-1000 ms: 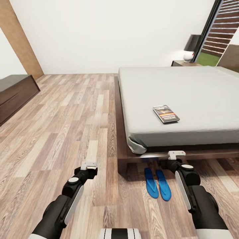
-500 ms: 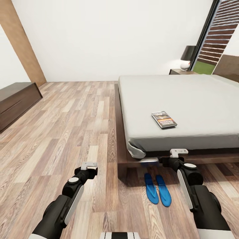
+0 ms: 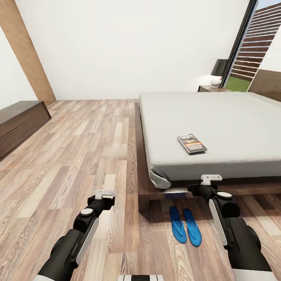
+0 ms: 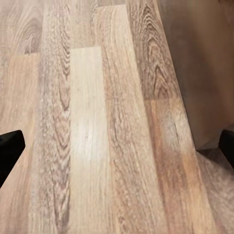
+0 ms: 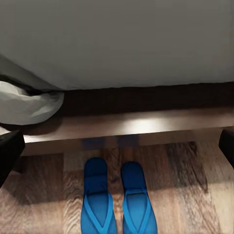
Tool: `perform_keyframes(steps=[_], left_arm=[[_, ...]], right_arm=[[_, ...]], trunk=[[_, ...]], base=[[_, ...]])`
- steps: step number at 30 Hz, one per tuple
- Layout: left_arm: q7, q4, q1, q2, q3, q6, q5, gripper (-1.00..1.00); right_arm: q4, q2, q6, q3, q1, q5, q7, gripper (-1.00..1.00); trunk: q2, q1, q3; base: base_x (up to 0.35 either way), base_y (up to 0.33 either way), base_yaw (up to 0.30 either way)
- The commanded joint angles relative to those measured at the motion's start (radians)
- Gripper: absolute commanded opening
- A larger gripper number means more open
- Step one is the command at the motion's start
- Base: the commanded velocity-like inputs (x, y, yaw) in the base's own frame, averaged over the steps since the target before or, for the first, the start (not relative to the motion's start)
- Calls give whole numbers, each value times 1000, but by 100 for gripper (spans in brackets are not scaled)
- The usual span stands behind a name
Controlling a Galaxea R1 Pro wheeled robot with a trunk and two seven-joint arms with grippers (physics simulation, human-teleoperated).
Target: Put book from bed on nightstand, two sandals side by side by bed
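Your right gripper (image 3: 210,180), jaws apart and empty, sat nearer the book (image 3: 191,143), which lay ahead on the bed (image 3: 234,121), long axis pointing away.

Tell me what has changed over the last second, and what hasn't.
Mostly the head camera tilted up: the whole scene slid lower in view and more of the window shows. The right gripper rose slightly toward the bed frame's edge. Nothing was grasped or released. The book still lies on the mattress, the two sandals remain side by side on the floor at the bed's foot, and the left gripper hangs open over bare planks.
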State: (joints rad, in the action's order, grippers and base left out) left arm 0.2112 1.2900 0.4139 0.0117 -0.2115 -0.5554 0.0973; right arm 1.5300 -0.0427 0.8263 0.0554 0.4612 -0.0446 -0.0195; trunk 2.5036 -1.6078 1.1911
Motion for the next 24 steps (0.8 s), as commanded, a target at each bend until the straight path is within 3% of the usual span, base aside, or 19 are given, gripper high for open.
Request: perform_keyframes(steps=[1, 15, 16, 22, 23, 24], left_arm=[[7, 0, 0, 0, 0, -4, 11, 100], [4, -6, 0, 1, 10, -11, 22, 100], [4, -8, 0, 1, 11, -11, 22, 100], [4, -29, 1, 1, 8, -11, 22, 100], [4, -35, 1, 1, 8, -11, 22, 100], [4, -40, 2, 1, 8, -11, 22, 100]], right_arm=[[1, 0, 5, 0, 1, -4, -2, 100], [13, 0, -2, 12, -1, -4, -3, 100], [16, 0, -6, 44, -1, -3, -5, 100], [18, -1, -49, 109, -1, -5, -1, 100], [18, -1, -66, 134, -1, -8, 1, 100], [19, -2, -109, 216, -1, -15, 27, 100]], trunk=[[0, 0, 1], [0, 0, 1], [0, 0, 1], [0, 0, 1], [0, 0, 1], [0, 0, 1]], base=[[0, 81, 0], [76, 250, 0], [134, 304, 0], [173, 299, 0], [208, 290, 0], [212, 289, 0]])
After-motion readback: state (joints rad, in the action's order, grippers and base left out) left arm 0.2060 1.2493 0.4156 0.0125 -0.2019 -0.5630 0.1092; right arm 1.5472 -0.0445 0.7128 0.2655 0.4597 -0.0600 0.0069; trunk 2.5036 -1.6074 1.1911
